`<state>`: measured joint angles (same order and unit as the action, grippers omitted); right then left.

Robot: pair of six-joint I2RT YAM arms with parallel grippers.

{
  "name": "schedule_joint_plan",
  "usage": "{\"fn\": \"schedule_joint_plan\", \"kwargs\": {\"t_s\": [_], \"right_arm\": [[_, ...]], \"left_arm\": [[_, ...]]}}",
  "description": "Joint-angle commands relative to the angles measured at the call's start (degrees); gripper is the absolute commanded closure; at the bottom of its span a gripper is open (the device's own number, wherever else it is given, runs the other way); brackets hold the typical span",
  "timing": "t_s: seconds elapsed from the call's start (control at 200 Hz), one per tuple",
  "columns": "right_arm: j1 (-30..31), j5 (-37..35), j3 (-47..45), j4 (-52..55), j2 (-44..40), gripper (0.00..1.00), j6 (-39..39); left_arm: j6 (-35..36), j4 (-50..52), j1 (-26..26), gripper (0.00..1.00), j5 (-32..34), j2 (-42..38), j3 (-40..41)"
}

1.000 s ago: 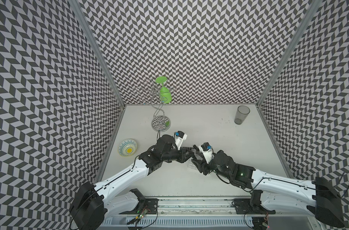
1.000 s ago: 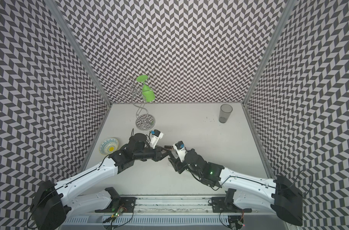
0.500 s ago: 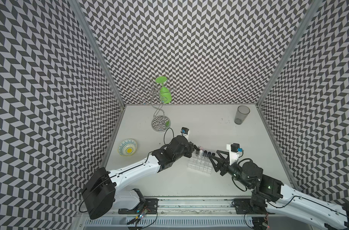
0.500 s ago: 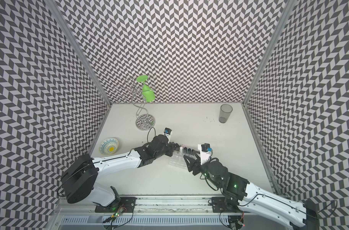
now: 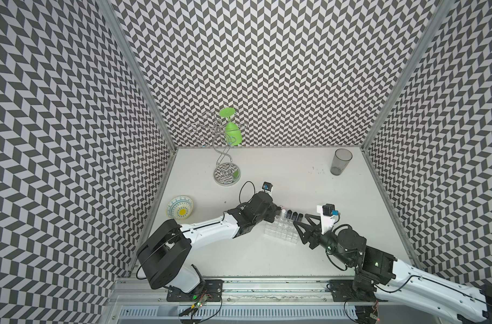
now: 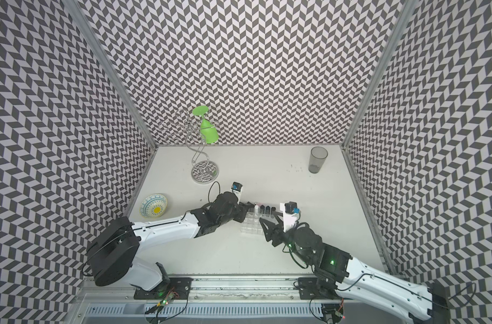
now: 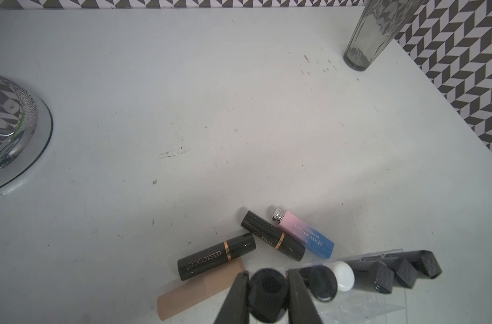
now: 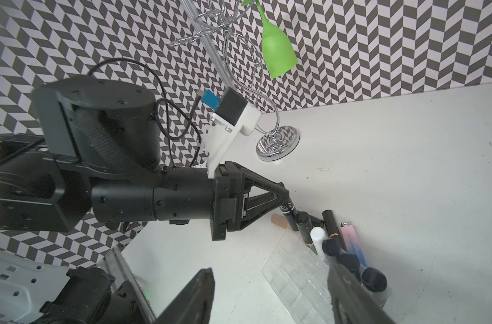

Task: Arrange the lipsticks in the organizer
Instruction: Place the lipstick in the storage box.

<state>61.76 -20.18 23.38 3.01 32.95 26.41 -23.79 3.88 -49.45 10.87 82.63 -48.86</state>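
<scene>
Nearest the robot's base, the right pincer (image 8: 270, 269) stands spread wide with nothing between its fingers, poised at the right end of the organizer (image 5: 278, 232). This is a clear plastic rectangular tray with a grid of small square cells, and it sits mid-counter between the two arms. In the tray's far row stand a pale white-capped lipstick (image 7: 343, 276) and, beside it, three black square-capped lipsticks (image 7: 376, 277). At the far left corner of the tray the left pincer (image 7: 268, 291) is pinching a glossy black round lipstick tube (image 8: 291, 210), held tilted; whether its lower end sits in a cell cannot be told. Just beyond the organizer, several tubes lie close together on the white counter (image 7: 239, 112): a beige lipstick tube (image 7: 199, 291), two black gold-banded lipstick tubes (image 7: 216, 261), and a pink-to-blue lipstick tube (image 7: 303, 235) alongside one of the black ones. Farther off to the left sits a small patterned bowl (image 5: 179, 208). Toward the back wall stands a chrome wire stand (image 5: 227, 179) with a green plastic wine glass (image 5: 233, 134) hanging upside down from it. A tall grey tumbler (image 5: 340, 162) stands in the far right corner.
</scene>
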Motion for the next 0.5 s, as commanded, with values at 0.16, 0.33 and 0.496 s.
{"fn": "schedule_joint_plan", "kwargs": {"t_s": [0.16,0.33,0.496], "right_arm": [[0.3,-0.9,-0.9,-2.3,-0.5,0.32,-0.2],[0.2,-1.1,-1.1,-2.2,-0.6,0.32,-0.3],[0.3,-1.3,-1.2,-1.9,-1.3,0.32,-0.1]], "left_arm": [[1.0,-3.5,0.4,1.0,-0.6,0.6,0.7],[1.0,-4.8,0.0,1.0,-1.1,3.3,1.9],[1.0,-5.6,-0.7,1.0,-1.6,4.7,2.1]]}}
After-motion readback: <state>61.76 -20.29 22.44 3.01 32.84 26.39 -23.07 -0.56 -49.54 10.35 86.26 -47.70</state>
